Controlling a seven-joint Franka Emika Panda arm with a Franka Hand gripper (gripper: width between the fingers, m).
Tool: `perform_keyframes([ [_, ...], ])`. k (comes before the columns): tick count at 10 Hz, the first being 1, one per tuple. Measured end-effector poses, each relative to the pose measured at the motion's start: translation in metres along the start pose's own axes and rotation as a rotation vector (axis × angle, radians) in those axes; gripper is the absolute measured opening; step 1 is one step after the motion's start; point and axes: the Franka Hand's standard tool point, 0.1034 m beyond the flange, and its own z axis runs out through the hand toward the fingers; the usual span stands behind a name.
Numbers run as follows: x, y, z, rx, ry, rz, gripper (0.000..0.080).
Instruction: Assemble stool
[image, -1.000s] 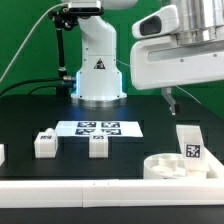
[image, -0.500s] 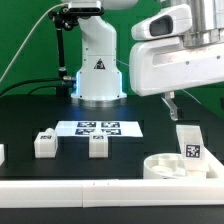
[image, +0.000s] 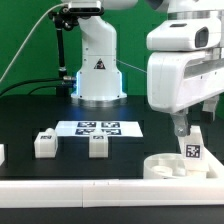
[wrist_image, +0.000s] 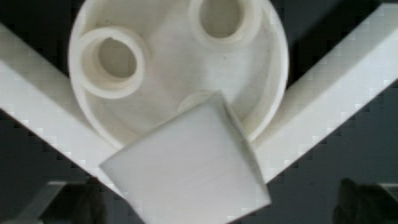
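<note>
The claw (image: 183, 130) is held just above the corner leg (image: 191, 151), its jaws spread wide and nothing gripped. In the wrist view the dark fingers are seen well apart on either side of that leg (wrist_image: 187, 165).

The corner leg stands upright against the seat (image: 158, 170), which is lodged where the border bars (image: 100, 190) meet at the exterior view's lower right. Whether the leg rests on the seat's rim or just beside it cannot be told.

Trouble is judged likeliest at the close. If the claw is lowered off-centre, the leg may be tipped against the seat or knocked over. If it is pinched on a corner instead of flat faces, it may be twisted in the grip. A finger may also be caught on the seat's rim or a bar, since room in the corner is scant.

Elsewhere on the table (image: 140, 145), the left leg (image: 43, 143) and middle leg (image: 98, 146) stand well apart from the claw. The marker board (image: 100, 128) lies behind them. Nothing is seen in the way.
</note>
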Motion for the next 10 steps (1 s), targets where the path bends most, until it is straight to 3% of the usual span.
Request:
perform_keyframes([
  [3, -0.003, 0.001, 0.003, -0.001, -0.006, -0.079, 0.0649],
  [5, -0.008, -0.002, 0.023, -0.01, -0.025, -0.105, 0.0649],
  [7, -0.009, -0.002, 0.029, -0.009, -0.026, -0.09, 0.0649],
  [8, -0.009, -0.001, 0.029, -0.01, -0.026, -0.06, 0.0562],
  [9, -0.009, -0.001, 0.029, -0.009, -0.027, -0.059, 0.0428],
  [10, -0.009, -0.002, 0.029, -0.008, -0.026, -0.027, 0.0428],
])
